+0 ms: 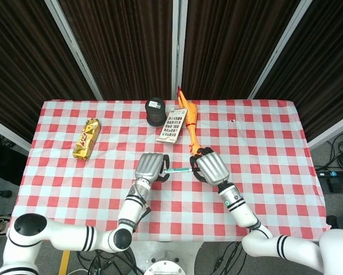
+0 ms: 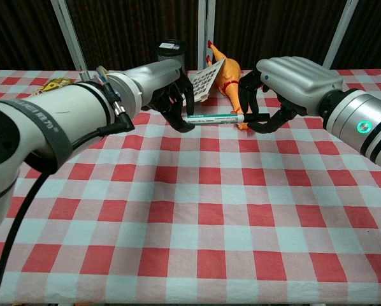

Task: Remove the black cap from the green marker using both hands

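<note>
The green marker [image 2: 211, 117] hangs level above the checked tablecloth, between both hands. Its barrel also shows in the head view as a short teal line, the marker [image 1: 178, 169]. My left hand [image 2: 171, 97] grips the marker's left end with curled fingers. The black cap [image 2: 255, 116] sits on the marker's right end, and my right hand [image 2: 286, 83] closes its fingers around that cap. From above, the left hand [image 1: 149, 166] and right hand [image 1: 210, 168] sit close together, hiding both ends.
A rubber chicken [image 1: 190, 123], a card of small pictures [image 1: 171, 125] and a black cylindrical can [image 1: 155, 112] lie behind the hands. A gold snack bar [image 1: 86, 138] rests at the left. The red-checked table [image 2: 197, 223] stretches toward me.
</note>
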Available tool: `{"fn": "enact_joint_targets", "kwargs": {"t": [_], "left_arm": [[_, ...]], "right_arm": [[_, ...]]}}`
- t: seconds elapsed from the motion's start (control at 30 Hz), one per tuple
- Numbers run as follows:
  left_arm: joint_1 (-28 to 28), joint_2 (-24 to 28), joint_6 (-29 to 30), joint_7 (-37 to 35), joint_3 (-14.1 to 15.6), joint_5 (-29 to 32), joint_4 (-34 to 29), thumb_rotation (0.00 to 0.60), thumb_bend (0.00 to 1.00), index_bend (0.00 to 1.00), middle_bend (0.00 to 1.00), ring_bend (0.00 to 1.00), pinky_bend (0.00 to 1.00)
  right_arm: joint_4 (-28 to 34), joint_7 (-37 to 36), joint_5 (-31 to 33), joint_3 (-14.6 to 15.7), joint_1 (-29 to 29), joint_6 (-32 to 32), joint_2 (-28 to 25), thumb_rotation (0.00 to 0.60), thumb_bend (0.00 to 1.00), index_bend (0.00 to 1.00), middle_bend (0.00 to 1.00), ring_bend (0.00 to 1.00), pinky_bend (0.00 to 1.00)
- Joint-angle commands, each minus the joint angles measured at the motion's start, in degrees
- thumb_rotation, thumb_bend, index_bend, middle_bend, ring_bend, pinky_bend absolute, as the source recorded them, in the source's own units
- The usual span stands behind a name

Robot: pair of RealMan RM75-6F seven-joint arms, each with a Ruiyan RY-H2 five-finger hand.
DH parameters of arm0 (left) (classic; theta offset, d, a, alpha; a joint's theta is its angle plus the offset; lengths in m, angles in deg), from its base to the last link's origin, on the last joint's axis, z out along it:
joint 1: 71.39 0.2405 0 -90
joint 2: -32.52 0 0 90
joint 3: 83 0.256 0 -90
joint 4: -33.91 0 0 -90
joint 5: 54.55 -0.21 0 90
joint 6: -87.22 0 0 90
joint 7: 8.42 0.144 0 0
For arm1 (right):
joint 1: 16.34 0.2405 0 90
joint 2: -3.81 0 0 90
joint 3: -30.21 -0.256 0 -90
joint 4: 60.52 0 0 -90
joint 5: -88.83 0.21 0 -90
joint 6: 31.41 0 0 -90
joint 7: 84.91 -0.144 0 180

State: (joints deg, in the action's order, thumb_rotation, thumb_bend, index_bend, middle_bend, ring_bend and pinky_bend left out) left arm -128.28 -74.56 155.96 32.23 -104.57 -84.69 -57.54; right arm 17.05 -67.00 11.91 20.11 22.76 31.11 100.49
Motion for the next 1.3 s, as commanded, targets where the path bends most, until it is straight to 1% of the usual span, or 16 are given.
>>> {"fn": "enact_joint_targets", "kwargs": {"t": [0.03, 0.1, 0.23, 0.37, 0.53, 0.83, 1.0, 1.17, 1.3], "left_arm": [[0.0, 0.1, 0.0, 0.0, 0.0, 0.2, -0.1, 0.600, 0.45, 0.65, 0.67, 1.00, 1.00], [0.0, 0.1, 0.0, -0.1, -0.1, 0.3, -0.2, 0.600, 0.45, 0.65, 0.67, 1.00, 1.00], [0.1, 0.3, 0.1, -0.4, -0.3, 0.5, -0.5, 0.600, 0.45, 0.65, 0.67, 1.00, 1.00], [0.2, 0.7, 0.3, -0.4, -0.5, 0.8, -0.5, 0.600, 0.45, 0.65, 0.67, 1.00, 1.00], [0.4, 1.4, 0.4, -0.3, -0.5, 1.1, -0.7, 0.600, 0.45, 0.65, 0.67, 1.00, 1.00], [0.9, 2.6, 0.3, -0.7, -0.1, 1.2, -1.5, 0.600, 0.45, 0.65, 0.67, 1.00, 1.00], [1.7, 3.7, 0.2, -1.3, 0.4, 1.3, -1.4, 0.600, 0.45, 0.65, 0.68, 1.00, 1.00], [2.5, 4.6, -0.4, -2.3, 0.8, 1.5, -1.2, 0.600, 0.45, 0.65, 0.68, 1.00, 1.00], [2.8, 4.9, -1.1, -3.1, 1.0, 1.3, -1.0, 0.600, 0.45, 0.65, 0.68, 1.00, 1.00]], "right_arm": [[-0.3, 0.0, -0.2, -0.1, 0.0, 0.4, 0.2, 0.600, 0.22, 0.64, 0.58, 0.31, 0.32], [-0.5, -0.1, -0.4, -0.1, 0.0, 0.6, 0.4, 0.600, 0.23, 0.66, 0.60, 0.33, 0.32], [-1.0, -0.1, -0.7, -0.2, -0.1, 1.4, 1.0, 0.600, 0.26, 0.74, 0.66, 0.37, 0.33], [-1.8, -0.1, -0.8, -0.3, -0.4, 2.2, 1.5, 0.600, 0.31, 0.82, 0.71, 0.40, 0.34], [-2.5, -0.2, -0.8, -0.5, -0.7, 2.9, 1.8, 0.600, 0.34, 0.87, 0.75, 0.43, 0.35], [-4.3, -1.6, -0.4, -0.3, -1.1, 2.6, 2.4, 0.600, 0.34, 0.89, 0.76, 0.43, 0.35], [-6.0, -3.1, -0.4, 0.2, -1.4, 1.9, 2.9, 0.600, 0.34, 0.89, 0.76, 0.43, 0.35], [-8.3, -3.9, 0.1, 1.0, -1.5, 0.2, 3.7, 0.600, 0.34, 0.89, 0.76, 0.43, 0.35], [-9.9, -4.2, 0.6, 1.0, -1.2, -0.9, 4.5, 0.600, 0.34, 0.89, 0.75, 0.43, 0.34]]}}
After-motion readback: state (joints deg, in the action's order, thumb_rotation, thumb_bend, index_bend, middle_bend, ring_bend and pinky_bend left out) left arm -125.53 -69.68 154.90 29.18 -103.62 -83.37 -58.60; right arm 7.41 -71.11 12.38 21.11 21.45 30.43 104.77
